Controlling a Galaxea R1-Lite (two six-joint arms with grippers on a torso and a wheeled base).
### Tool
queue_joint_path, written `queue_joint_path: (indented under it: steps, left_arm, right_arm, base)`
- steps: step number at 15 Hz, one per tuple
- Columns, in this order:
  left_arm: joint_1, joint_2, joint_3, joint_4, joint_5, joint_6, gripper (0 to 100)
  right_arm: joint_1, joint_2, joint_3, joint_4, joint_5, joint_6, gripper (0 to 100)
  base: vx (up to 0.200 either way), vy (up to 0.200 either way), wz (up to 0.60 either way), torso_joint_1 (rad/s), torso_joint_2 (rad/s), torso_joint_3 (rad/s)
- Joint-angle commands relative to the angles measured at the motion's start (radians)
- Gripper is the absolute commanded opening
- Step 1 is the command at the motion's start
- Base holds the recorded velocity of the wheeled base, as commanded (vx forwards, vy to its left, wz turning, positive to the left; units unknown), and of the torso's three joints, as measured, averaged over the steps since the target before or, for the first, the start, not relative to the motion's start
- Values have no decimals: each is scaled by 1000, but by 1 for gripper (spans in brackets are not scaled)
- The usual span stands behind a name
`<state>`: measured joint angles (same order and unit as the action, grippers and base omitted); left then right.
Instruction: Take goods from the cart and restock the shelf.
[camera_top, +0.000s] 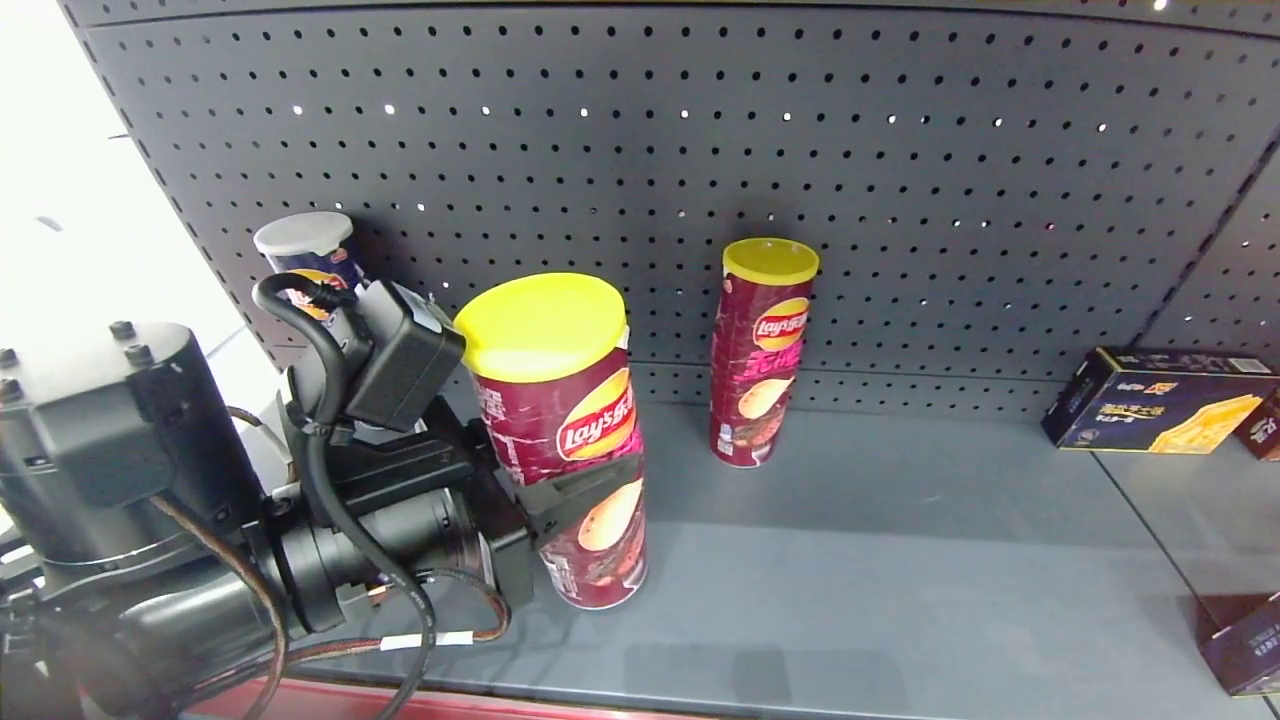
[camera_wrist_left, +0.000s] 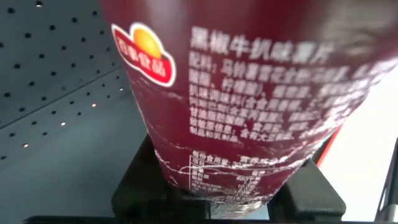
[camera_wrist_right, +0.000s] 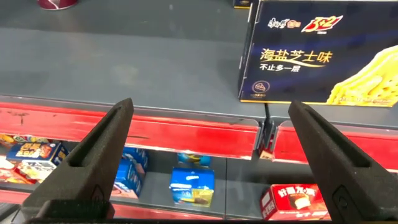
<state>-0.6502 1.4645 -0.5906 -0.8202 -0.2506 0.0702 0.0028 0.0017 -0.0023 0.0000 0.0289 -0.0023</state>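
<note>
The nearer can (camera_top: 545, 415) and farther can (camera_top: 760, 370) are showing maroon bodies and yellow lids. The third can (camera_top: 305, 245) is showing blue under a pale grey lid.

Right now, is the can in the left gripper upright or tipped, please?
Upright: the can has its yellow lid on top, left gripper clamped mid-height.

The tall dark-red chip tube (camera_top: 560, 420) between the left arm's black fingers (camera_top: 585, 495) has shiny, creased skin. Its yellow lid (camera_top: 540, 325) looks like smooth plastic. Those fingers look like dull plastic. The grey shelf floor (camera_top: 850, 570) under them and the grey holey back wall (camera_top: 700, 130) behind look like dull painted metal. The dark-blue cardboard box (camera_wrist_right: 311, 56) beyond the right arm's black fingers (camera_wrist_right: 93, 162) is glossy.
</note>
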Motion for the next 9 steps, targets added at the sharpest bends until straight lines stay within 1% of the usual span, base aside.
queue_joint_path:
  steps: [1,5,7,8,9]
  left_arm:
    - [0,-4,0,0,-2,0,0]
    - [11,-3,17,-2,-4,-1,0]
    - [40,-3,25,-7,-4,-1,0]
    - [46,-3,40,-8,-6,-1,0]
    - [47,-4,43,-8,-7,-1,0]
  right_arm:
    - [0,1,1,0,0,-1,100]
    - [0,1,-1,0,0,-1,100]
    - [0,3,-1,3,3,-2,100]
    - [2,3,-8,2,6,-5,100]
    - [2,93,-157,-5,19,-10,100]
  base:
    - [0,0,0,0,0,0]
    - [0,0,0,0,0,0]
    - [0,0,0,0,0,0]
    - [0,0,0,0,0,0]
    - [0,0,0,0,0,0]
